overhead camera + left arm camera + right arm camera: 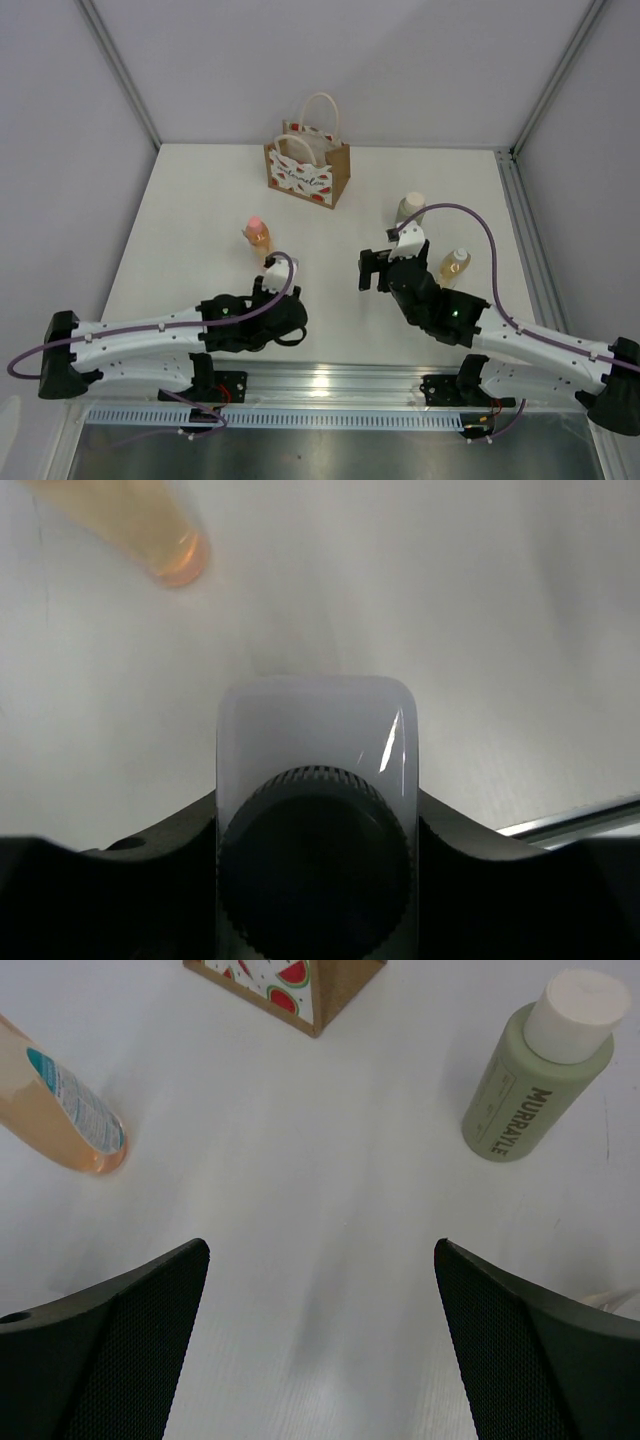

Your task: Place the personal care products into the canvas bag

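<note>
Left jaws grip jar (315,770), white table (195,205), walls (400,60)

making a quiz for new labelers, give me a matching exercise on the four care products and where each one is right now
Things:
1 peach bottle
2 olive-beige bottle
3 amber bottle
4 black-lidded jar

Places:
A held in the left gripper
B white cap, farthest right of the four
C cream cap, right of the canvas bag
D pink cap, farthest left of the free-standing bottles

Pairs: 1-D, 2-C, 3-B, 4-A
</note>
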Action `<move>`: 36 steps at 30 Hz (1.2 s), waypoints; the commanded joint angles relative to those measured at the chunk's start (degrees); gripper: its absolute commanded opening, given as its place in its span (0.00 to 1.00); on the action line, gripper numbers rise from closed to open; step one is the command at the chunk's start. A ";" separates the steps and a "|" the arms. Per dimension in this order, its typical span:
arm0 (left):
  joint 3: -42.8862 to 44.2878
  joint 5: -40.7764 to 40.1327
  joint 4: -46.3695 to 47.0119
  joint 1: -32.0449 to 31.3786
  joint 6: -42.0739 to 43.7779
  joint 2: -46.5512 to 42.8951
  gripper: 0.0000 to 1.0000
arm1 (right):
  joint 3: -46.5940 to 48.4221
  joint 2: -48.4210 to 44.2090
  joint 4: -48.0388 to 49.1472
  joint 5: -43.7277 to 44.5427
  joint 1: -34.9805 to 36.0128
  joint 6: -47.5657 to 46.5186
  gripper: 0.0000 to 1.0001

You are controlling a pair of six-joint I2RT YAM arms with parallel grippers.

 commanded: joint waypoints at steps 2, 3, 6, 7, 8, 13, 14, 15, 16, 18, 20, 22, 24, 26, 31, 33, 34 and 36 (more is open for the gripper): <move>8.38 -3.58 17.80 -0.16 15.55 0.42 0.00 | 0.39 -6.47 0.73 4.29 0.25 2.00 0.98; 8.99 -2.53 21.75 0.62 17.84 0.68 0.00 | -0.40 -7.53 0.90 4.47 0.16 2.18 0.98; 15.05 4.22 24.24 6.59 23.47 3.31 0.00 | -1.46 -11.30 1.43 5.43 0.16 2.79 0.98; 19.06 5.64 25.99 9.91 26.27 4.19 0.00 | -2.07 -12.10 1.69 5.52 0.25 2.97 0.98; 20.67 7.31 26.36 11.60 27.17 5.07 0.00 | -2.34 -12.98 1.69 5.78 0.25 3.15 0.98; 33.12 17.32 30.66 21.61 34.28 12.09 0.01 | -2.78 -15.62 1.70 6.05 0.07 3.41 0.98; 36.47 18.39 31.71 23.81 35.69 14.72 0.00 | -2.78 -15.80 1.78 5.70 0.07 3.50 0.98; 36.51 19.53 32.24 23.83 35.71 14.75 0.00 | -2.78 -15.80 1.78 5.70 0.07 3.50 0.98; 41.81 22.07 32.69 25.92 37.01 17.71 0.00 | -2.78 -15.80 1.69 5.26 0.07 3.59 0.98; 45.89 23.49 32.78 27.78 37.99 21.23 0.00 | -2.78 -15.63 1.78 4.73 0.07 3.76 0.98; 55.03 24.72 31.38 30.24 38.96 27.10 0.00 | -2.61 -15.19 1.69 4.38 0.07 3.85 0.98; 64.06 25.43 30.32 32.61 40.01 31.16 0.00 | -2.43 -15.01 1.43 4.12 0.07 3.94 0.98; 68.22 25.08 29.79 34.02 40.80 36.97 0.00 | -2.52 -14.84 1.52 3.59 0.07 4.11 0.98; 75.16 25.25 29.88 36.13 41.33 40.31 0.00 | -2.52 -14.75 1.61 3.15 0.07 4.20 0.98; 89.56 26.49 29.79 41.75 40.01 50.86 0.00 | -2.43 -14.48 1.61 2.97 0.07 4.11 0.98; 91.60 26.40 30.66 43.07 40.19 52.80 0.00 | -2.43 -14.57 1.52 2.97 0.07 4.11 0.98; 91.35 25.88 32.23 44.47 40.54 53.68 0.01 | -2.43 -14.48 1.43 2.80 0.07 4.11 0.98; 89.60 25.00 34.09 45.80 40.19 53.77 0.00 | -2.34 -14.48 1.43 2.62 0.16 4.11 0.98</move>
